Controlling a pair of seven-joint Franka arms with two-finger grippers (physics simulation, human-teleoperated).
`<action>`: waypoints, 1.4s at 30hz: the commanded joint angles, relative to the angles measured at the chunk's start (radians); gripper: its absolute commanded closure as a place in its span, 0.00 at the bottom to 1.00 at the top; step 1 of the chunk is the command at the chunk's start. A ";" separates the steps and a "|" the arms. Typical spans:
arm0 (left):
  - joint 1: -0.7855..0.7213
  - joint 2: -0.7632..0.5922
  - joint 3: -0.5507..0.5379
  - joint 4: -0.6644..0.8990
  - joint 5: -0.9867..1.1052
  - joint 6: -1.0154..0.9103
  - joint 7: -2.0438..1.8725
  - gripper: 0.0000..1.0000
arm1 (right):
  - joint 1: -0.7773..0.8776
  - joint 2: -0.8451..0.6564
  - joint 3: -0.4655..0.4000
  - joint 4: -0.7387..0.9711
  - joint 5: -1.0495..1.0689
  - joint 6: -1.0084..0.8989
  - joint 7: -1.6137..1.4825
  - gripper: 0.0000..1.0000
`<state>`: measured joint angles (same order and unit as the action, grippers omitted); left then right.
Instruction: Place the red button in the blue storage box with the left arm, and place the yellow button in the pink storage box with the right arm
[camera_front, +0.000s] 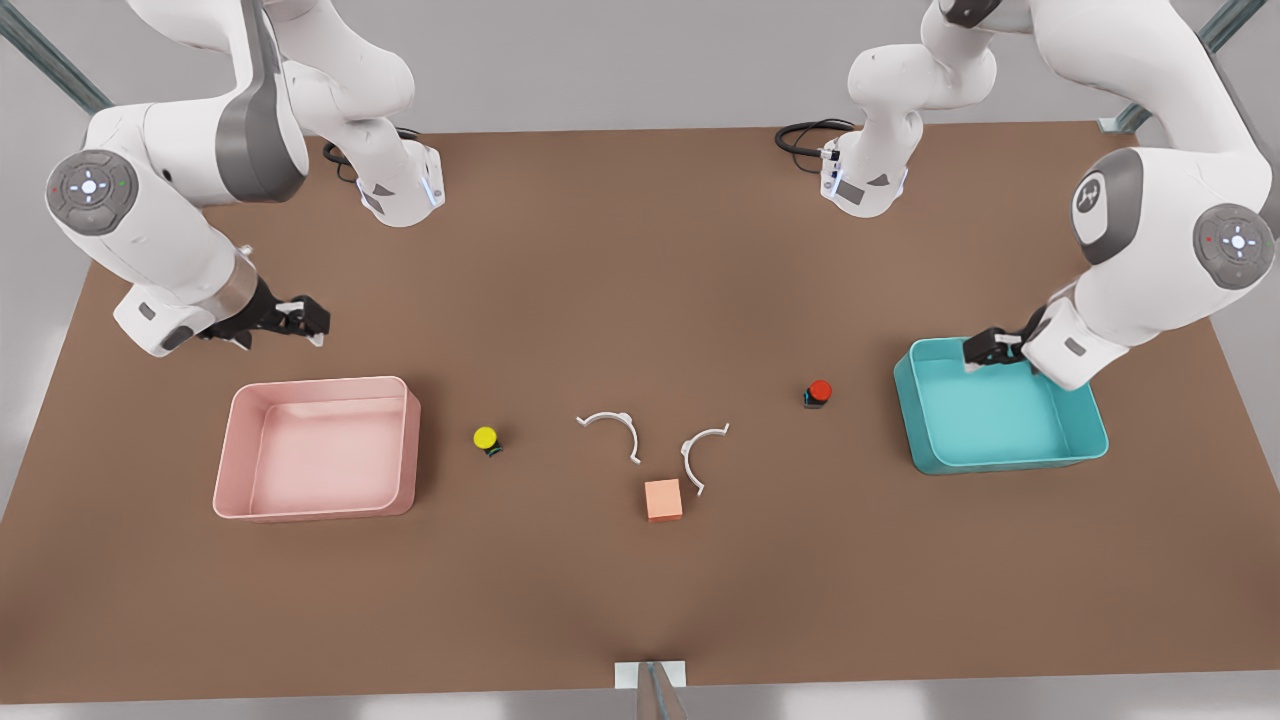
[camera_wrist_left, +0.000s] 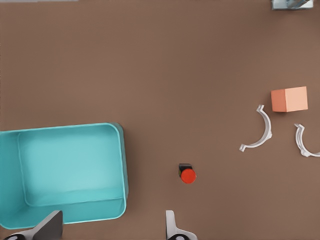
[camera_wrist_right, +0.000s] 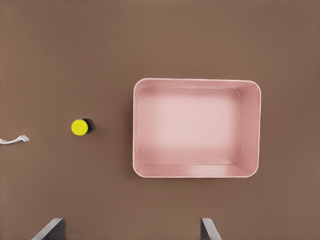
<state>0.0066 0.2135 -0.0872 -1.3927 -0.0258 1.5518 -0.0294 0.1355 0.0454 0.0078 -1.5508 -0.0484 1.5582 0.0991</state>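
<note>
Orange cube (camera_front: 664, 499) in front/left-wrist views; both pincers, left (camera_wrist_left: 112, 227) & right (camera_wrist_right: 132, 229), spread apart, empty.

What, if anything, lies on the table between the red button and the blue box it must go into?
Nothing visible does. The red button stands on bare table beside the blue box. The white clips and the orange cube lie on its other side, away from the box.
</note>
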 joint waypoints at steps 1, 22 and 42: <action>-0.004 0.000 -0.002 0.000 -0.002 0.048 0.034 0.00 | -0.047 -0.001 -0.002 0.000 0.001 0.045 0.045 0.00; -0.218 0.004 -0.008 -0.835 -0.106 0.962 -0.027 0.00 | 0.268 0.504 0.023 -0.067 0.001 0.660 0.211 0.00; -0.217 0.159 -0.008 -0.835 -0.105 1.033 -0.029 0.36 | 0.265 0.456 0.024 -0.301 0.001 0.839 0.211 0.14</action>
<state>-0.2105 0.3731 -0.0948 -2.2271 -0.1319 2.5721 -0.0475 0.4005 0.5030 0.0321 -1.8488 -0.0486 2.3409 0.2779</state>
